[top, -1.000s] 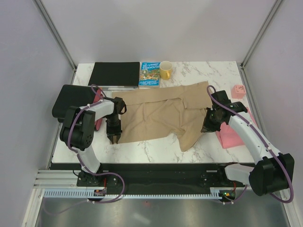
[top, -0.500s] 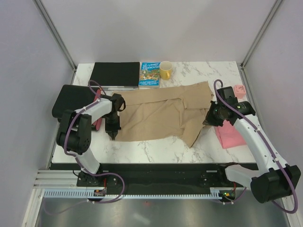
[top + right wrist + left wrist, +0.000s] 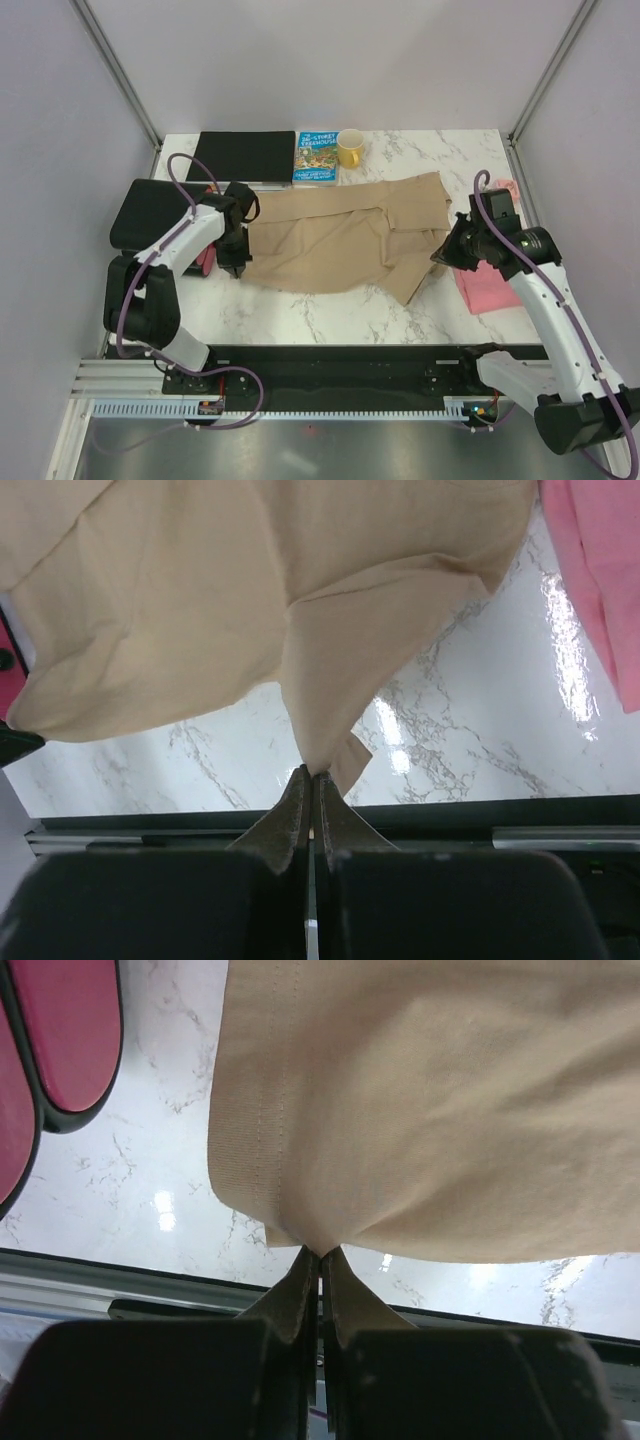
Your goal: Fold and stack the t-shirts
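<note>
Both grippers are clamped on the tan t-shirt, which lies spread across the middle of the table. The left gripper pinches its hemmed corner at the 9 o'clock end, jaws pressed together on the cloth. The right gripper pinches a hanging fold at the 3 o'clock end, also closed tight on it. The pink t-shirt lies at about 4 o'clock from the tan one. I judge that a fold of the tan t-shirt is in hand. The next move, I think, asks both arms to lift together and carry the held edge toward 12 o'clock, keeping the cloth stretched so it lands flat.
</note>
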Robot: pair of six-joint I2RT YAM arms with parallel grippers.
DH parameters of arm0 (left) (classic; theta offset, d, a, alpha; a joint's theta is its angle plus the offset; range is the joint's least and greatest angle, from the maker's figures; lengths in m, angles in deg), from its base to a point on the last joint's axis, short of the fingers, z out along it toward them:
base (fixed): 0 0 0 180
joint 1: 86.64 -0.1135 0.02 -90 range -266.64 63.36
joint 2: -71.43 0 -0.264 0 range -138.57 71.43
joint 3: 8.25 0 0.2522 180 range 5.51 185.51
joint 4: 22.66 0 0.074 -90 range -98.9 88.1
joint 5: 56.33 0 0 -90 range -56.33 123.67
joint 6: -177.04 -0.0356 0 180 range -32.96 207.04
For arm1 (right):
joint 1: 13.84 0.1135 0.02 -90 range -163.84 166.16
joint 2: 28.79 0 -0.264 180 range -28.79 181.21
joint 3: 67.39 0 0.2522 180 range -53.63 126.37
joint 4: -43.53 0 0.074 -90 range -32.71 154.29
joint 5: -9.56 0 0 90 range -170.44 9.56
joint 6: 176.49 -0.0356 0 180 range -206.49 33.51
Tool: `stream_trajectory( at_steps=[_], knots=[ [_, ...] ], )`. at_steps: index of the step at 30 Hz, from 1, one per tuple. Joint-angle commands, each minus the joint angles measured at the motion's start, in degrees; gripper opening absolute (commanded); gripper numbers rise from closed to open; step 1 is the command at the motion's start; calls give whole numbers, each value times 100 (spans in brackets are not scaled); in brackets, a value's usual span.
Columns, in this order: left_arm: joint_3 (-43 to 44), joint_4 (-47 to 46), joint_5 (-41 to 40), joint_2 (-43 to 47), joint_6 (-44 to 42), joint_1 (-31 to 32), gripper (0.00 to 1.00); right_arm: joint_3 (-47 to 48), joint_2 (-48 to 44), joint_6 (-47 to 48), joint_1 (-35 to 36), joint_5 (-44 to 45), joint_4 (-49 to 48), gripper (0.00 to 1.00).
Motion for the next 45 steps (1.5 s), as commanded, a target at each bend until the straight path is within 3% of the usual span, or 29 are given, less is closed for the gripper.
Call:
stream_trajectory(
  at_steps=[1, 8, 21, 31, 34, 39, 45],
  knots=[
    [181, 89, -231, 408, -107, -28, 2, 306, -391, -246, -12, -43, 265, 0],
    [128, 27, -539, 742, -89, -28, 2, 174, -1050, -413, -12, -87, 424, 0],
    [-162, -184, -1005, 1252, 69, -150, 2, 235, -1342, -195, -12, -237, 653, 0],
    [417, -280, -812, 497, -98, -221, 2, 858, 492, 807, -12, 273, -331, 0],
    [936, -298, -794, -74, -238, -221, 2, 1648, 1538, 1036, -12, 483, -762, 0],
    [1428, -228, -443, -628, -423, -230, 2, 2676, 2270, 1335, -38, 677, -903, 0],
    [1964, -114, -644, -1156, -450, -238, 2, 3109, 3035, 1449, -91, 537, -1087, 0]
  ],
)
